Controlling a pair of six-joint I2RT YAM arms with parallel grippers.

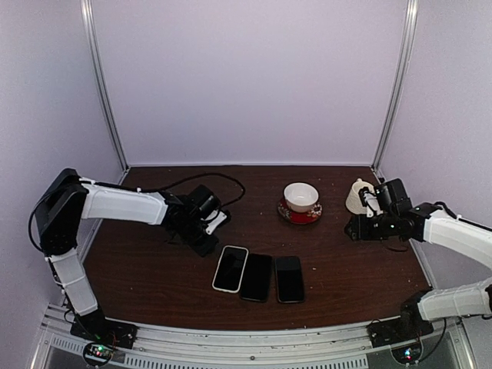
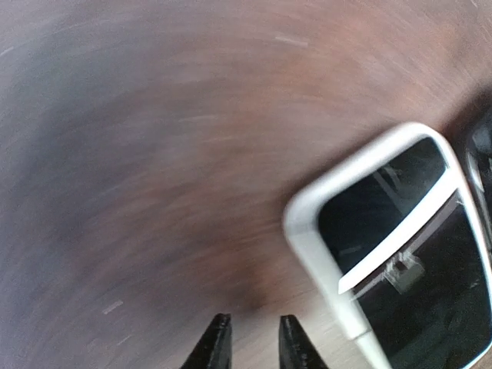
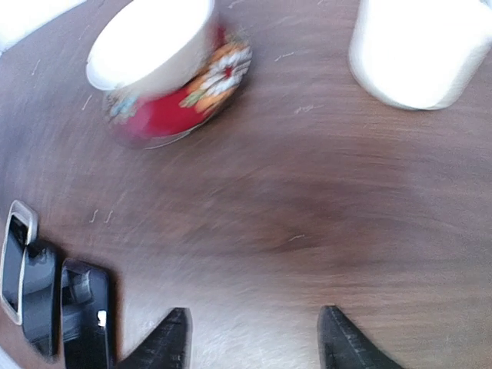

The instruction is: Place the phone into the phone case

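On the table, near front: three flat items laid in one row | one white-rimmed phone, leftmost | middle black slab and right black slab, phone or case not distinguished | one bowl on one saucer | one white cup | left gripper held narrowly parted, empty, near phone | right gripper held wide, empty

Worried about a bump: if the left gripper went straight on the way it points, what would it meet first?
Probably the bare table: the left gripper aims at open wood, and the white-rimmed phone lies right of that line. The wrist view is blurred, so depth is unclear.
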